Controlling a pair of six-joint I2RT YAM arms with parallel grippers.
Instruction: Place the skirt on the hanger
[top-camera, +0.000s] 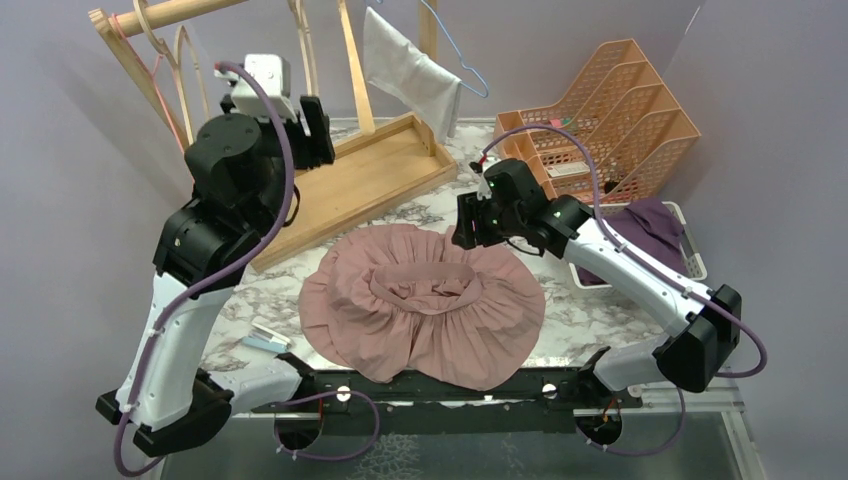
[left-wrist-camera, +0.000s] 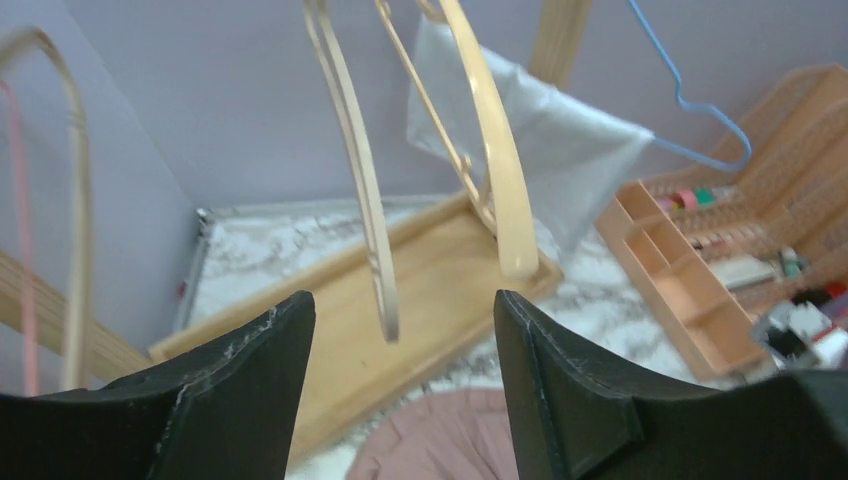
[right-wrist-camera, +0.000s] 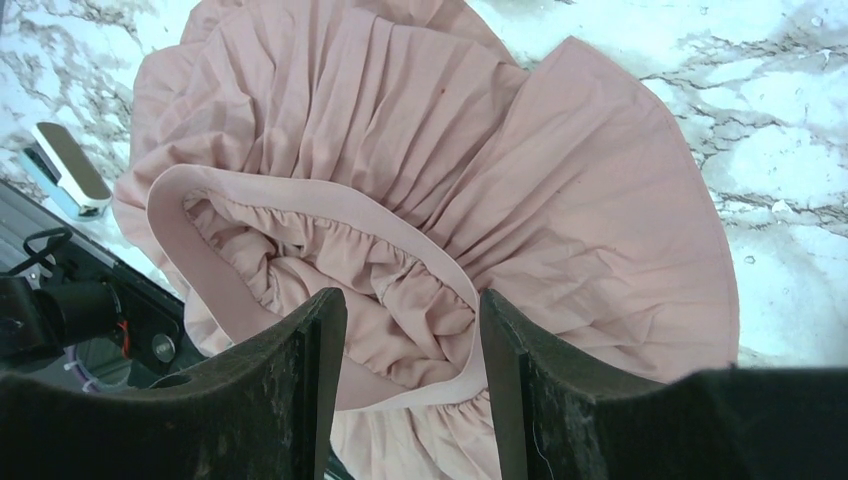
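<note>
The skirt (top-camera: 420, 305) lies spread flat on the table (top-camera: 265, 290) with its waistband (right-wrist-camera: 300, 205) facing up in a ring, which leaves an open edge to pinch. The right gripper (right-wrist-camera: 410, 300) hangs well above the skirt, jaws apart and empty, likely lining up a grasp. The left gripper (left-wrist-camera: 400, 300), also parted and empty, is raised toward a wooden hanger (left-wrist-camera: 497, 150) on the rack (top-camera: 370, 175), probably to fetch it.
</note>
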